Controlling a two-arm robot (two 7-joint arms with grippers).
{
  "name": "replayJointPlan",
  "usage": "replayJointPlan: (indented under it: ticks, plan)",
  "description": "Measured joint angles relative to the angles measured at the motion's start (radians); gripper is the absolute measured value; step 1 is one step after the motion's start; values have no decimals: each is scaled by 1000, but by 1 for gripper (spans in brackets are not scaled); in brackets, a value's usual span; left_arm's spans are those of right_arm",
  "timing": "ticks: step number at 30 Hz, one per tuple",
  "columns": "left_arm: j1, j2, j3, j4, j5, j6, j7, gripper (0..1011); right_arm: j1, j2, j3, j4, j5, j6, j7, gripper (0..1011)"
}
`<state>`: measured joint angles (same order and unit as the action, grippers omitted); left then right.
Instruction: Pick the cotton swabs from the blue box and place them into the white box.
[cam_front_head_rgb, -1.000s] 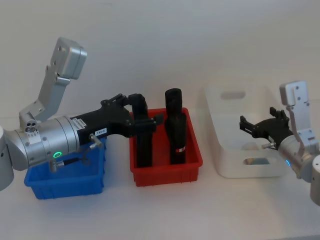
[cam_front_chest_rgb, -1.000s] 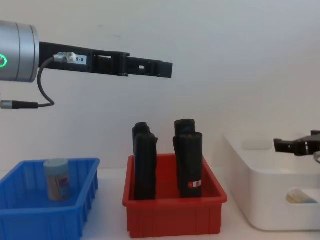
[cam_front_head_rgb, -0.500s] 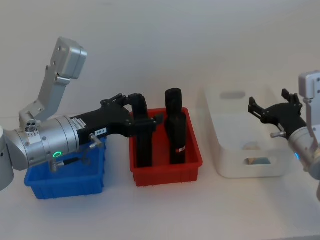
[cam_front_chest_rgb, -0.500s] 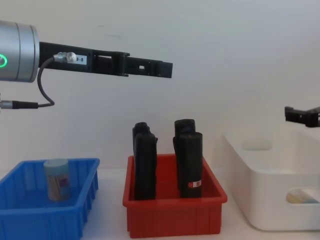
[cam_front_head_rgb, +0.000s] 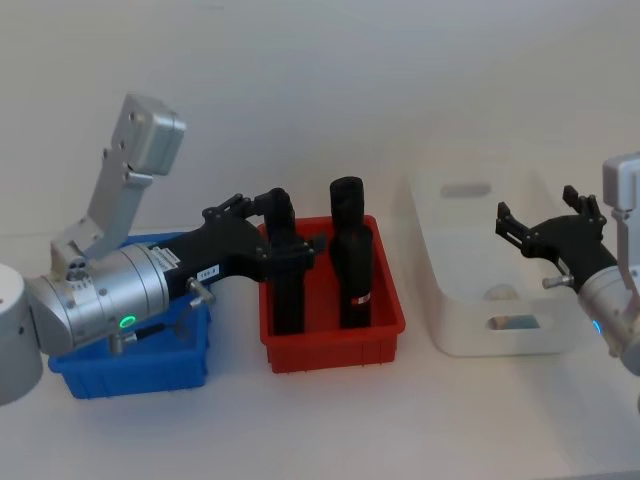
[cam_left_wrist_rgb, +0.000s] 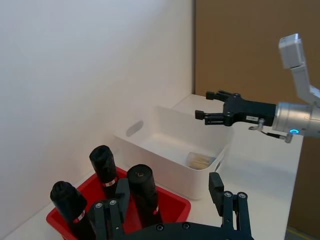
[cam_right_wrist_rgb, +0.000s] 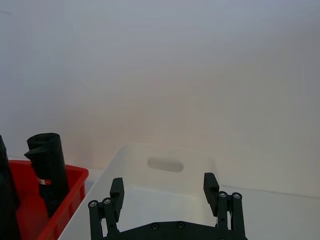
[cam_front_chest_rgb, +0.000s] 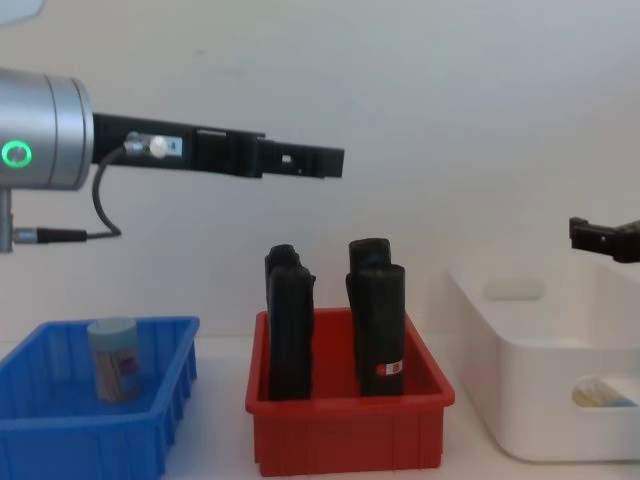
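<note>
Cotton swabs unmoved in blue box; left gripper apparently lowered slightly.

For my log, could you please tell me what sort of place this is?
Probably a robot test bench: bright blue ribbed plastic bin, red plastic bin and glossy white plastic tub on a white table.

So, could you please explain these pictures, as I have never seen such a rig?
This robot has two arms, each ending in a claw. One picture looks down from its head, one forward from its chest, two from its wrists. On the table: a blue box holding a tub of cotton swabs, a red bin of black rolled packs, and a white box with another tub lying inside. The left claw hangs open above the red bin, the right claw open over the white box. Both are empty.
</note>
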<state>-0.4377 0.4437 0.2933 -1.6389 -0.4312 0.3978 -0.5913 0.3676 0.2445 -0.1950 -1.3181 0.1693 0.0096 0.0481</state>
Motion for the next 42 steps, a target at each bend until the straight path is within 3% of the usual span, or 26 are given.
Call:
replayJointPlan:
  ticks: [30, 42]
  plan:
    - [133, -41, 107, 9, 153, -254, 383, 1004, -296, 72, -25, -346, 92, 19, 15, 1002]
    - [186, -57, 149, 12, 214, -355, 537, 1004, -375, 92, -31, -441, 117, 24, 18, 1002]
